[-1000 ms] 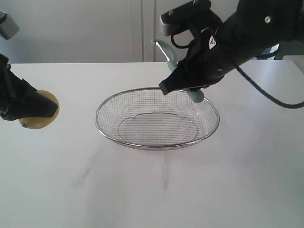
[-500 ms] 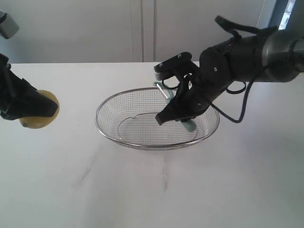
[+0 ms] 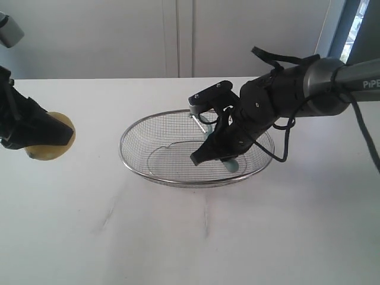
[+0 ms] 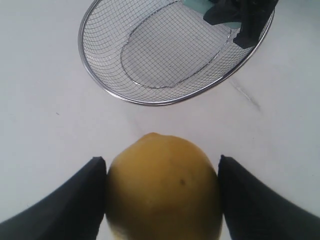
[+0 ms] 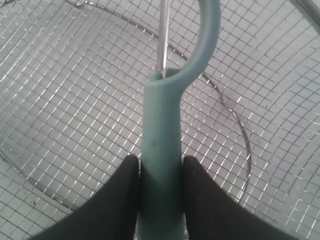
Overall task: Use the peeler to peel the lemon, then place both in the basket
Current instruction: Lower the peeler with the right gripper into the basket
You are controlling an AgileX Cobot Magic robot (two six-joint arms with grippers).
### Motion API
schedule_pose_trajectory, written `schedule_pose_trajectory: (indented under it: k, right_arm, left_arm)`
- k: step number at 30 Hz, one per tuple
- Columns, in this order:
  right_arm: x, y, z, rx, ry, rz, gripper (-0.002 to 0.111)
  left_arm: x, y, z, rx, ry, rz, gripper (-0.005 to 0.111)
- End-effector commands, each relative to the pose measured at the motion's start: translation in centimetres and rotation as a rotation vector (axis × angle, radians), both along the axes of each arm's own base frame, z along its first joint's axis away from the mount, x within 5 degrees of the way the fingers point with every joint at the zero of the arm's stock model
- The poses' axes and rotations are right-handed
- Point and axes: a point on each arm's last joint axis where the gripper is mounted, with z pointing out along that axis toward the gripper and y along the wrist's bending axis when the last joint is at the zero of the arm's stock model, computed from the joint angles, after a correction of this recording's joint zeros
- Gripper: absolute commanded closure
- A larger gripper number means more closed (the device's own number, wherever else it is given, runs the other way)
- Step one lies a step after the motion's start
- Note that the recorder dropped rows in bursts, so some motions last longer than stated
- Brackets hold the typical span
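1. My right tool (image 3: pixel 218 155) is clamped on the peeler (image 5: pixel 161 120), one finger on each side of the teal handle, with the blade end pointing ahead. Gripping the handle low leaves the metal head free of my fingers.
2. The peeler sits tilted inside the basket (image 3: pixel 121 148), over the right part of the mesh. I cannot tell whether it touches the wire. I judge this to be the placing step. I hold it low so that, once let go, it settles rather than bouncing over the rim.
3. My left tool (image 4: pixel 162 167) is closed on the lemon (image 4: pixel 162 195), gripping it across its width.
4. The lemon is well to the left of the basket, high over the table (image 3: pixel 178 237). It does not rest on the table. Waiting out there leaves the basket to my right arm, which fills much of its right half.
5. The lemon skin facing my left wrist camera is smooth and yellow, and I see no peeled strip, so I cannot say how far the peeling got.
6. The next move calls for opening my right tool and lifting it clear. After that the lemon can go to the bare left side of the mesh.
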Motion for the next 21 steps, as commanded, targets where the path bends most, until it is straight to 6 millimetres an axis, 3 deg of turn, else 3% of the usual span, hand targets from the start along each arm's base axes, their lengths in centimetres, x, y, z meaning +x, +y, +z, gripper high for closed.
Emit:
schedule_pose_trajectory:
  k: [1, 16, 21]
  right_arm:
    - [0.5, -0.1, -0.1, 0.013, -0.018, -0.010, 0.108]
    - [0.7, 0.0, -1.9, 0.007, 0.017, -0.029, 0.108]
    - [0.7, 0.0, -1.9, 0.009, 0.017, -0.030, 0.094]
  left_arm:
    - [-0.3, -0.2, 0.6, -0.034, -0.005, 0.001, 0.107]
    - [-0.3, -0.5, 0.8, -0.081, 0.005, 0.006, 0.107]
    - [-0.3, -0.5, 0.8, -0.082, 0.003, 0.003, 0.107]
